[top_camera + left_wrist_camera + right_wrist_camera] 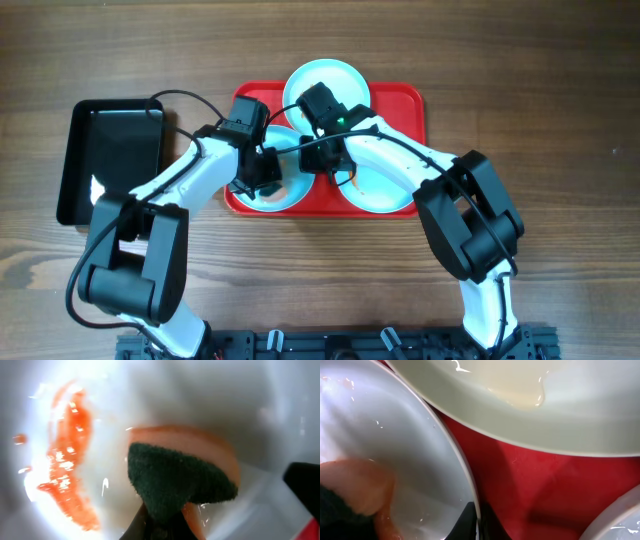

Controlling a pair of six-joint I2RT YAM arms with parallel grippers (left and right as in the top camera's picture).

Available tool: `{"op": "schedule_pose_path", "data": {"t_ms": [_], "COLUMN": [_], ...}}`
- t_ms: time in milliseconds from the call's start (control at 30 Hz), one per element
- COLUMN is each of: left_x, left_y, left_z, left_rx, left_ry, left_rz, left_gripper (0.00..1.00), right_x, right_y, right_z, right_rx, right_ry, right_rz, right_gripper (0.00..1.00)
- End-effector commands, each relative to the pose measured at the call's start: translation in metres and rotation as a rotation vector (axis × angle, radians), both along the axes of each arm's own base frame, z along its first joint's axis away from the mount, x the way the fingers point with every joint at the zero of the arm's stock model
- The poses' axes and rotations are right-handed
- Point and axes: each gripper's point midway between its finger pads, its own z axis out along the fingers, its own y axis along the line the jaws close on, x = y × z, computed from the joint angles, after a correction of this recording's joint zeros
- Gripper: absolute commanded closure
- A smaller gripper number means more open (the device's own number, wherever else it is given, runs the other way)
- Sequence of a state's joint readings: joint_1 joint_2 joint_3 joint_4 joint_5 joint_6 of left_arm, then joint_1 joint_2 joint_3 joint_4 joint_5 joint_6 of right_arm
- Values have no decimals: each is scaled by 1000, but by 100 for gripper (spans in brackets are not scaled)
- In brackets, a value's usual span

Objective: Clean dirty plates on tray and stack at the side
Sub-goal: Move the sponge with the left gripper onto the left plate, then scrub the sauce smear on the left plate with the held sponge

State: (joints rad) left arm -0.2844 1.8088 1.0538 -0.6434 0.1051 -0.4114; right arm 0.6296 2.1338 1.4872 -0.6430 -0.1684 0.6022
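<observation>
Three pale blue plates lie on the red tray [408, 98]: one at the back [335, 78], one front right [380, 192], one front left [290, 195]. My left gripper [265, 175] is over the front-left plate, shut on a sponge [175, 480] with a green scouring face and an orange body. The sponge rests on that plate's surface [200, 395], right of an orange smear [67, 470]. My right gripper [477, 522] is shut on the same plate's rim [462, 467], one finger inside and one outside. Red tray floor [545, 485] shows beside it.
A smaller black tray [110, 160] lies on the wooden table left of the red tray. In the right wrist view the back plate [545, 400] fills the top and the front-right plate's edge [620, 520] shows at the bottom right corner. Both arms cross over the tray.
</observation>
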Motion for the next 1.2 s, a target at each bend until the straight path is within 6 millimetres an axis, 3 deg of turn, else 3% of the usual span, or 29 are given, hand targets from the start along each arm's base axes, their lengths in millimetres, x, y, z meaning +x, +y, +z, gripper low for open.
{"op": "schedule_pose_path", "data": {"t_ms": [0,167,533,733,933,1167], "left_x": [-21,-23,-10,8,11,19], "left_y": [62,90,103,91,78,34], "left_z": [-22,-15,-2,23,35,39], "left_rx": [313,453,437,363,278,53], "left_ry": [56,46,24,-50,-80,-92], "left_rz": [83,160,233,245,242,124], "left_gripper": [96,96,96,96,96,96], "right_x": [-8,-8,-6,-6,-6,-6], "right_y": [-9,-9,-11,-11,-11,-11], "right_z": [-17,-17,-17,-17,-17,-17], "right_rx": [-44,-44,-56,-56,-56,-56], "right_ry": [28,28,20,19,19,19], "right_rz": [-4,-4,-9,-9,-9,-9], "right_gripper": [96,95,96,95,96,96]}}
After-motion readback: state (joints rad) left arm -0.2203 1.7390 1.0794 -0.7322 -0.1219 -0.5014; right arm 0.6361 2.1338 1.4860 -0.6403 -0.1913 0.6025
